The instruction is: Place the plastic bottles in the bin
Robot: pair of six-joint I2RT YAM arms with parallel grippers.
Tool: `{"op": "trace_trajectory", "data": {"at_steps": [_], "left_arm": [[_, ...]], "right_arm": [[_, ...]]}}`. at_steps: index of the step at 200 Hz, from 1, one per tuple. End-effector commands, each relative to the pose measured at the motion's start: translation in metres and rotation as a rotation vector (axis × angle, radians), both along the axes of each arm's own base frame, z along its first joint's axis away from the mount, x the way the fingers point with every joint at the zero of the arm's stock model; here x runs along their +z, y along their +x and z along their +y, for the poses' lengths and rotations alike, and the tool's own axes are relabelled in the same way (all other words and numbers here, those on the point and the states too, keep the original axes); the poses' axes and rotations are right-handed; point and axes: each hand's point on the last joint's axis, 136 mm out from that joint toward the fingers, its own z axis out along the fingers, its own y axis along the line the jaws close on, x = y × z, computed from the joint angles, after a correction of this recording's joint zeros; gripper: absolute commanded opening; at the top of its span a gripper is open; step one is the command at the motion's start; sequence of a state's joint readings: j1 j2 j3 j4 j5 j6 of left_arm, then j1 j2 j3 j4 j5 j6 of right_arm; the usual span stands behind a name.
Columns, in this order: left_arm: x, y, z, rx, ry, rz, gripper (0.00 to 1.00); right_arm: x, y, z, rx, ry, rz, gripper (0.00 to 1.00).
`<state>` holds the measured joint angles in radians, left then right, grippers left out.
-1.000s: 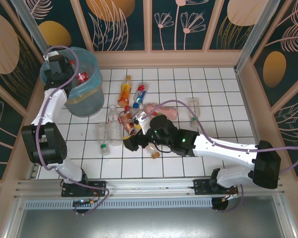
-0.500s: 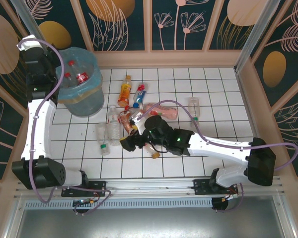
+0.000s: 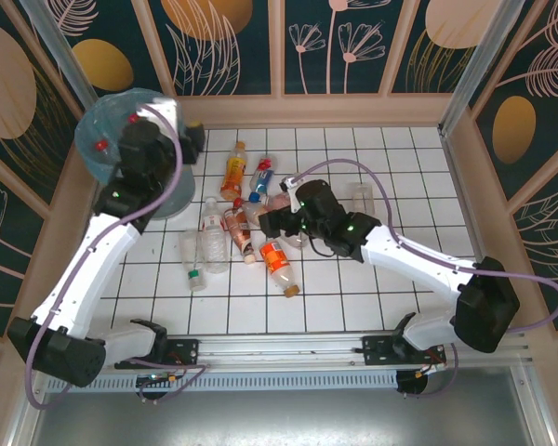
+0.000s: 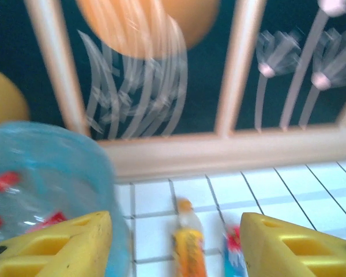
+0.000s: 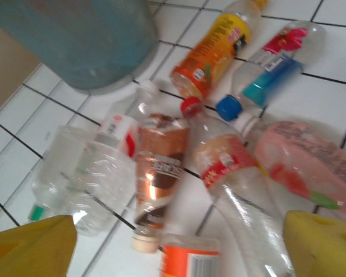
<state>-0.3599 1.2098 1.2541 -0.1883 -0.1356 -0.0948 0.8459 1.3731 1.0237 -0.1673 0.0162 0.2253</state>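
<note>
Because most of the bottles (image 3: 246,218) are yet to be cleared from the tiled bench (image 3: 409,167), both arms are turned toward the heap beside the bin (image 3: 88,139). The left pincer (image 4: 179,239) is held released and empty just beside the bin's wall, yellow fingers spread, and is aimed at an orange bottle (image 4: 188,245) and a blue-labelled bottle (image 4: 233,254) lying side by side — a pose judged to be the approach to a fresh pick. A few red-capped bottles (image 4: 6,180) can be made out through the bin's blue liner, so part of the task is counted as done. The right pincer (image 5: 179,242) is likewise released, nothing between its fingers, and is hung over the thick of the heap, where a brown-labelled bottle (image 5: 155,179) and a red-labelled bottle (image 5: 225,161) lie touching; which is meant cannot be told.

Against the view of a second ago, the left pincer, then poised over the bin's far-left rim, has been swung round to the bin's right side. The right pincer has been carried from the near edge of the heap toward its far side — an orange-labelled bottle (image 3: 277,263) then hidden under the wrist is now laid bare on the tiles. The loose bottles themselves appear not to have been shifted.
</note>
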Motion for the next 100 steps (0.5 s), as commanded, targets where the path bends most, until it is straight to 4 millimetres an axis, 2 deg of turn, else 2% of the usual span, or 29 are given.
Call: {"op": "trace_trajectory", "data": {"at_steps": [1, 21, 49, 70, 79, 100], "left_arm": [[-0.028, -0.017, -0.034, -0.205, 0.03, 0.017, 0.62], [-0.051, -0.03, -0.055, -0.33, -0.02, 0.047, 0.66], [-0.076, -0.053, -0.082, -0.518, -0.052, 0.14, 0.73], [-0.084, -0.06, -0.081, -0.533, -0.05, 0.145, 0.76], [-0.08, -0.06, -0.079, -0.523, -0.043, 0.126, 0.77], [-0.084, -0.056, -0.075, -0.492, -0.024, 0.135, 0.77]], "right_arm": [[-0.02, 0.006, -0.008, 0.104, -0.144, 0.019, 0.84], [-0.042, 0.02, -0.018, 0.117, -0.236, 0.085, 0.75], [-0.071, 0.025, -0.024, 0.136, -0.311, 0.132, 0.7], [-0.089, 0.025, -0.026, 0.131, -0.332, 0.161, 0.7], [-0.095, 0.025, -0.025, 0.127, -0.335, 0.172, 0.7], [-0.109, 0.026, -0.024, 0.124, -0.345, 0.202, 0.7]]}}
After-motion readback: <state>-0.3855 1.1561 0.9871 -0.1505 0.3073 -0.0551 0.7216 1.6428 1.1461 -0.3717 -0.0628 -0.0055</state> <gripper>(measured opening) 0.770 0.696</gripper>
